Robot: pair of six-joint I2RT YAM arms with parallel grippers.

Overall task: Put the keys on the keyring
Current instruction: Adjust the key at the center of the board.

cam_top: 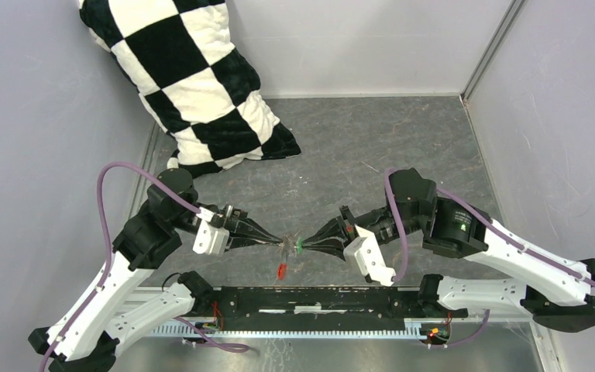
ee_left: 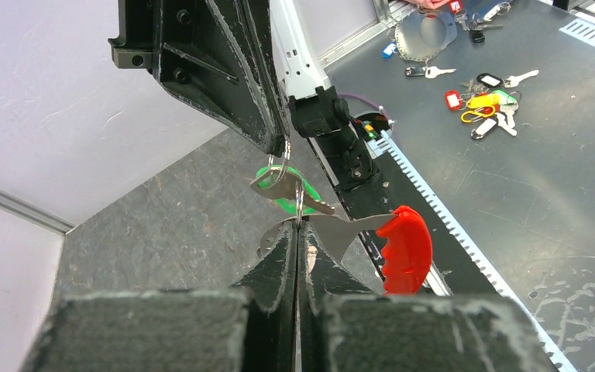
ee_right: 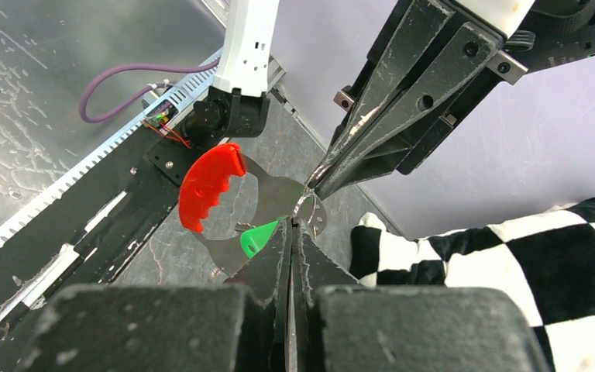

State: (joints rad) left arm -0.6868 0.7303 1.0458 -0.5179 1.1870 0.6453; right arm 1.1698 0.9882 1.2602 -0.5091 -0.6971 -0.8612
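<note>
Above table (cam_top: pixel 356 147) centre, tips meeting | your left gripper (cam_top: pixel 284 242): clamped on keyring (ee_right: pixel 311 211), red tag (ee_left: pixel 404 248) hanging | your right gripper (cam_top: pixel 305 246): clamped on green key (ee_right: pixel 259 239), beside keyring

The top camera looks steeply down from above and behind the arm bases. It stands far enough off to take in both arms, the grey surface (cam_top: pixel 372 147) and the checkered cushion (cam_top: pixel 194 85) beyond the jaws. Each wrist camera sits just behind its own jaws and looks along them at very close range. The left one faces the right jaws, and the right one faces the left jaws. All three views share the spot where the tips meet, where the keyring (ee_left: pixel 404 248) hangs.
</note>
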